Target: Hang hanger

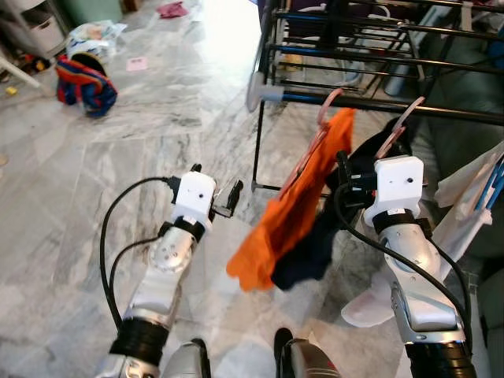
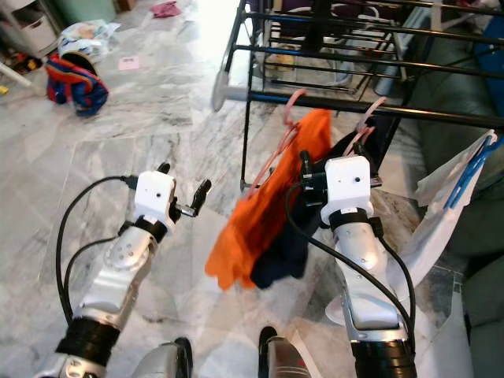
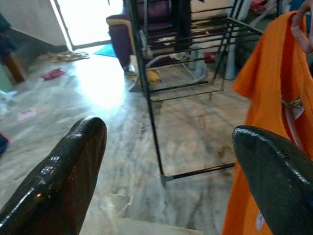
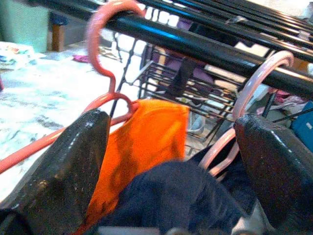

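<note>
The right gripper (image 4: 166, 205) stands with its fingers spread, the dark garment (image 4: 176, 200) bunched between them but not pinched. Just beyond it, two pink hangers already hook over the black rail (image 4: 205, 49): the orange shirt's hanger (image 4: 105, 44) on one side, the second hanger (image 4: 254, 83) on the other, carrying the dark garment. The left gripper (image 3: 166, 161) hovers beside the orange shirt (image 1: 287, 213), also released, holding nothing. The risk, as I judge it, is cloth snagging a finger on withdrawal, dragging a hook off the rail.
</note>
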